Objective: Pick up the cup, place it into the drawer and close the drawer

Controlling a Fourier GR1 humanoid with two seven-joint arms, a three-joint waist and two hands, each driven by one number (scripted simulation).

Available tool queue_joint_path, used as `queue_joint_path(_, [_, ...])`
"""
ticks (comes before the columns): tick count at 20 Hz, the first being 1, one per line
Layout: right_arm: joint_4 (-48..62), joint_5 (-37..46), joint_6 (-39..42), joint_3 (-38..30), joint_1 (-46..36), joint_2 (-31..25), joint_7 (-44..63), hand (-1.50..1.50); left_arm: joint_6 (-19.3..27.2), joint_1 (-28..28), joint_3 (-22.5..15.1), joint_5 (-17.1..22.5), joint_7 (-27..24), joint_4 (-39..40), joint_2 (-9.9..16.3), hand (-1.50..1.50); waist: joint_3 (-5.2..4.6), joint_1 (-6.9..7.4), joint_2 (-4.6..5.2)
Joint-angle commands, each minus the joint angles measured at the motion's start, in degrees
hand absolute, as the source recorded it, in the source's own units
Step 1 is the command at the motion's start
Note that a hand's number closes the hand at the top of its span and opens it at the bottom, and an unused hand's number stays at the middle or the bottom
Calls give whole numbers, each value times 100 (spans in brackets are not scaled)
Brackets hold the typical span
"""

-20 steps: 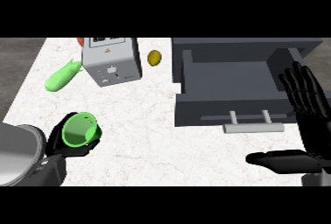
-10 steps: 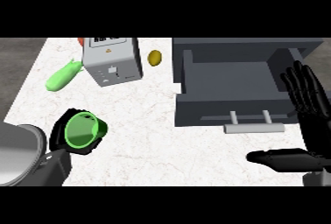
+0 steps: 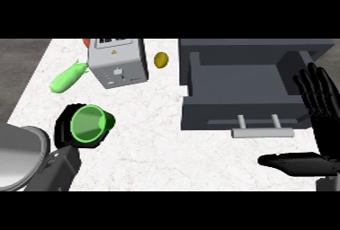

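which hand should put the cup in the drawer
Left. The left hand already curls round the green cup; the right hand rests open beside the open drawer.

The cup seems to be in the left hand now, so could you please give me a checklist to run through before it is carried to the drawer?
1. Left hand curled round the green cup: ok.
2. Cup lifted off the counter: cannot tell.
3. Drawer open, with room inside: ok.
4. Path from cup to drawer free of things: ok; the grey box, green vegetable and yellow item lie farther back.
5. Right hand out of the way: not ok; it rests open by the drawer's right side.
6. Drawer handle reachable for closing: ok.
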Motion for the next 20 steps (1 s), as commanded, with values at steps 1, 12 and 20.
queue_joint_path(1, [-331, -286, -3, -186, -125, -87, 440, -150, -533, -3, -196, -25, -543, -426, -137, 150, 7, 37, -37])
queue_joint_path(12, [235, -254, 189, -384, 68, -182, -115, -150, 765, -624, -986, -84, 1411, -2793, -745, 150, 19, 133, -60])
queue_joint_path(20, [412, -395, 344, -532, 120, -241, -304, -150, 1942, -1505, -1897, 30, 3022, -3746, -1088, 150, 17, 45, -37])
